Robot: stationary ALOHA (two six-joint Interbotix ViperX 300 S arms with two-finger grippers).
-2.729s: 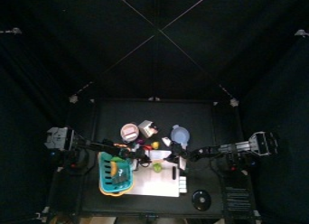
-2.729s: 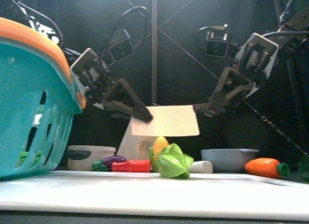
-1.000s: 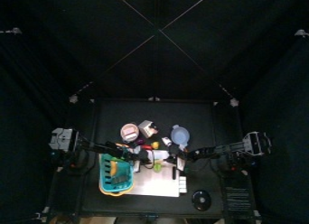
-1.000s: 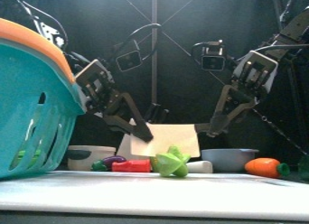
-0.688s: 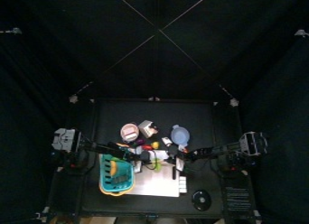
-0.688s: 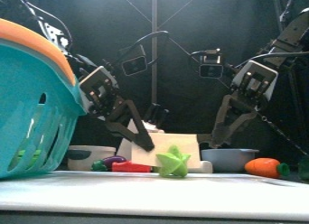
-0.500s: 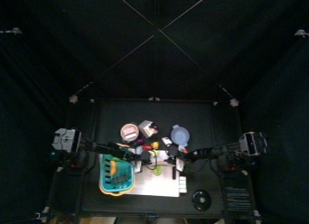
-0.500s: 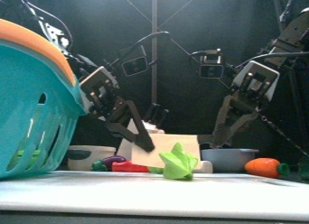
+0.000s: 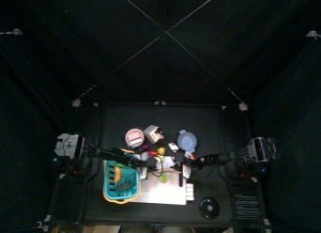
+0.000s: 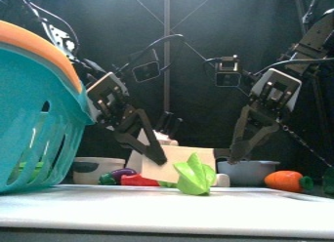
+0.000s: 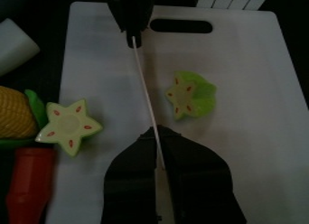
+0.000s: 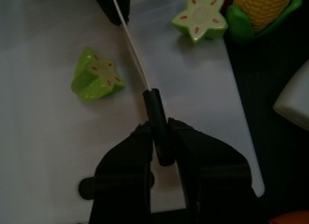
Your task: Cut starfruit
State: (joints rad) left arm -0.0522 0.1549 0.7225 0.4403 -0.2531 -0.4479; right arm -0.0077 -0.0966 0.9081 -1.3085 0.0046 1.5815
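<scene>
The starfruit (image 10: 193, 176) lay in two pieces on the white cutting board (image 11: 241, 101) near the bench's front edge, bare board around them. Both hands (image 11: 160, 178) (image 12: 162, 160) were clamped on one thin knife (image 11: 143, 83) between the pieces. Teal basket (image 10: 39, 119) crowded the front-left corner.

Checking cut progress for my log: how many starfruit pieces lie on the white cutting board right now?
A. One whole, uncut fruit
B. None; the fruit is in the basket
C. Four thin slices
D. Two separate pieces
D: the left wrist view shows one starfruit piece with its star-shaped cut face up and another piece apart from it on the cutting board.
</scene>
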